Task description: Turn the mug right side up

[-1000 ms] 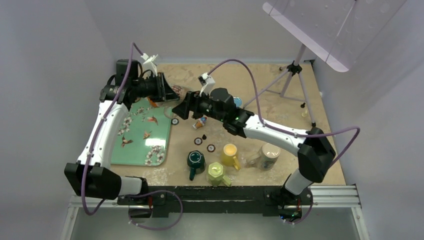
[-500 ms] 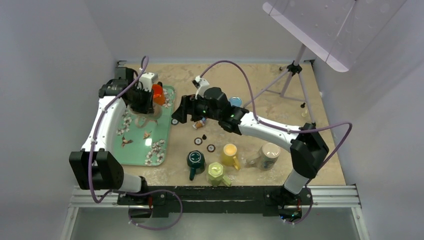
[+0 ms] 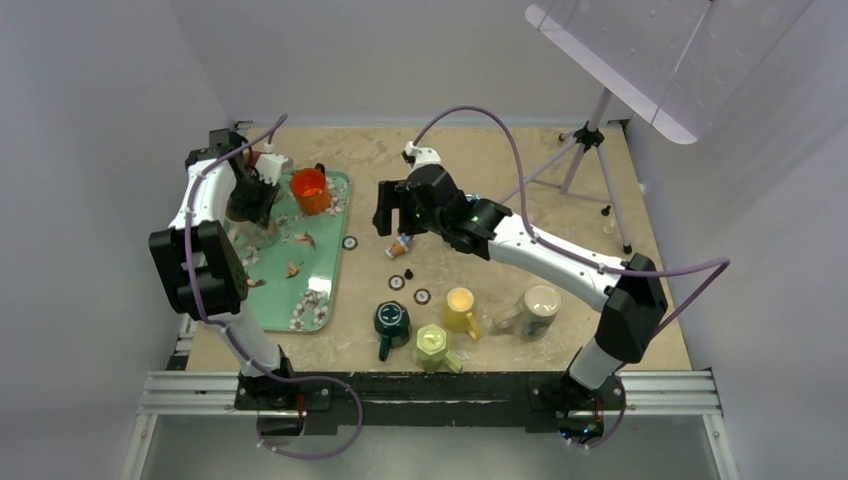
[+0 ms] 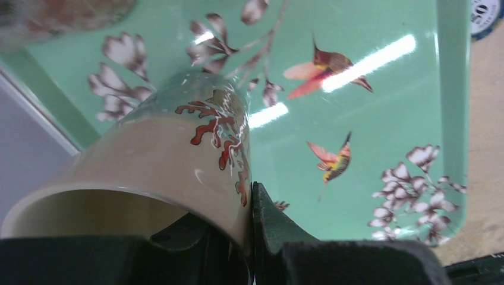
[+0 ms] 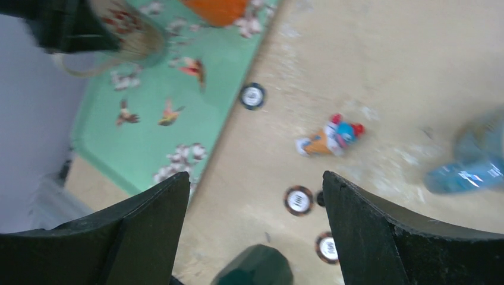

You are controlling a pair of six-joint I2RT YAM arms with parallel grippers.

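Note:
A beige mug with a red coral pattern (image 4: 172,148) hangs tilted over the green bird-pattern tray (image 4: 380,77), mouth toward the wrist camera and base toward the tray. My left gripper (image 4: 241,219) is shut on its wall, one finger inside the rim and one outside. From above, the left gripper (image 3: 250,200) is over the tray's (image 3: 300,290) back left, the mug (image 3: 258,232) just under it. My right gripper (image 5: 254,184) is open and empty above the table right of the tray, also seen from above (image 3: 385,212). It sees the mug (image 5: 128,35) at its upper left.
An orange mug (image 3: 310,188) stands upright at the tray's back. A small toy (image 3: 402,243) and poker chips (image 3: 397,282) lie mid-table. A dark green mug (image 3: 392,320), a yellow-green mug (image 3: 433,343), a yellow mug (image 3: 460,305) and a white mug (image 3: 538,310) stand near the front. A tripod (image 3: 590,150) stands back right.
My left arm has swung left from the tray's back right corner and turned its wrist, carrying the mug. The orange mug has come fully into view. My right gripper has drawn back a little.

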